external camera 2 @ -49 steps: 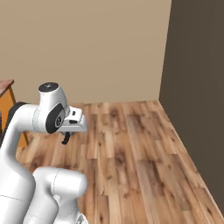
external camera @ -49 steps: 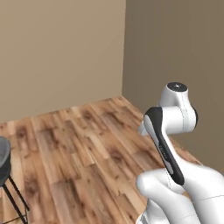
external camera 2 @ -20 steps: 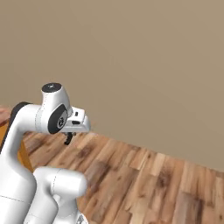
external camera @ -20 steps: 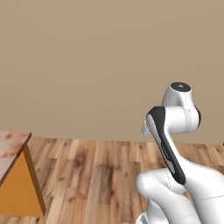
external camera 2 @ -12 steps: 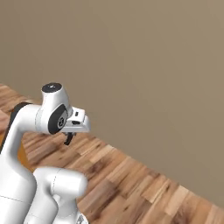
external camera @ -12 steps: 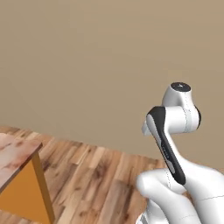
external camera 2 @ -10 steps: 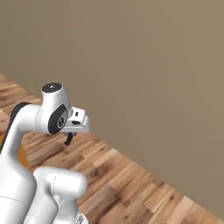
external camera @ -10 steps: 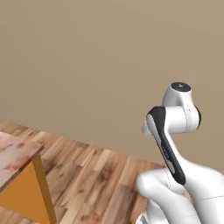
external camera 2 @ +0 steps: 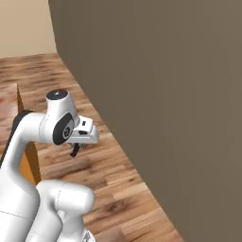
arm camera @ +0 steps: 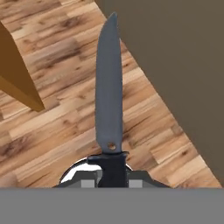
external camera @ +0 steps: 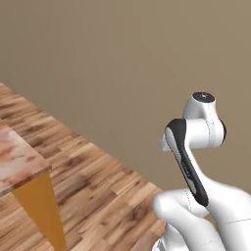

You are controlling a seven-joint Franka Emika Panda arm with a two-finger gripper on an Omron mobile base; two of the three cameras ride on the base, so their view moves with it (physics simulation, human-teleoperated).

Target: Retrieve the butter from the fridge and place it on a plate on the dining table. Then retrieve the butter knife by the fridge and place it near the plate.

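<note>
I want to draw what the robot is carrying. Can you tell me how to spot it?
Start at the brown wooden floor beside the plain wall. Over that floor, the gripper is shut on the dark handle of a knife. It is the one long grey blade with a pointed tip and a small hole near the handle, unlike the orange table leg nearby.

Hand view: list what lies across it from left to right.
Orange table leg → butter knife, blade pointing up the picture, its handle in the shut gripper → brown wall. Wooden floor lies beneath them.
</note>
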